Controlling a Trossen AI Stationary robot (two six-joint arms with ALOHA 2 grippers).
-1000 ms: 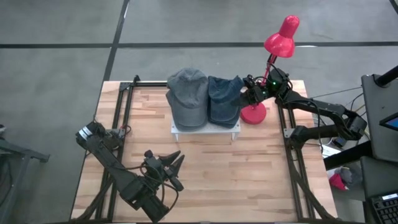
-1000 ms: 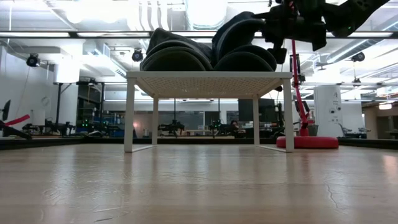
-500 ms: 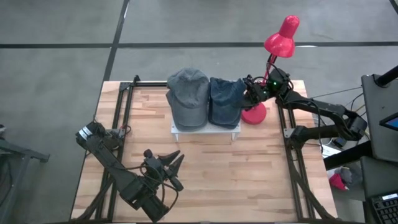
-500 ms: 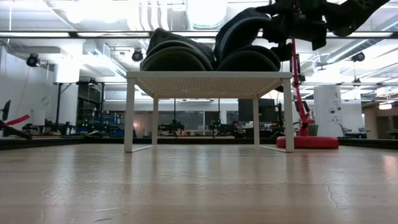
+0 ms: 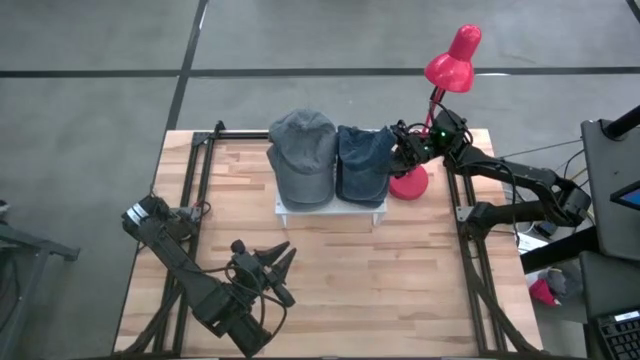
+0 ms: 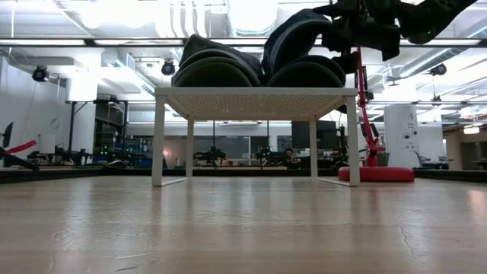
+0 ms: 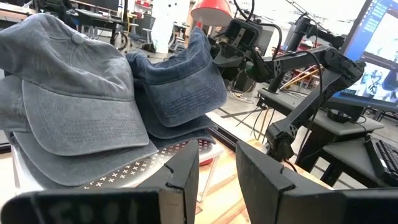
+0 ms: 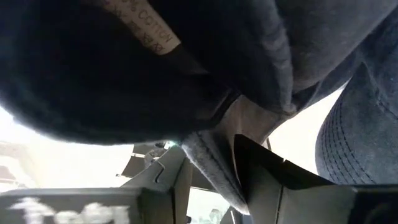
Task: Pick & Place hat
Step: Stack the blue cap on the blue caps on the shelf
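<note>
The dark blue cap [image 5: 362,162] sits on the white rack [image 5: 330,212] beside the grey cap [image 5: 301,155]. The right gripper [image 5: 404,152] is part open around its edge. Soft, light cotton; it will sag, so grip the stitched rim.

Two stacks of caps side by side on the white perforated stand [image 5: 330,208] at the table's far middle; grey cap [image 5: 301,155] on the left, crown up, brim toward the near edge; dark blue denim cap [image 5: 362,160] just beside it, touching, its right edge lifted and tilted, fabric between the right gripper [image 5: 404,150] fingers.
</note>
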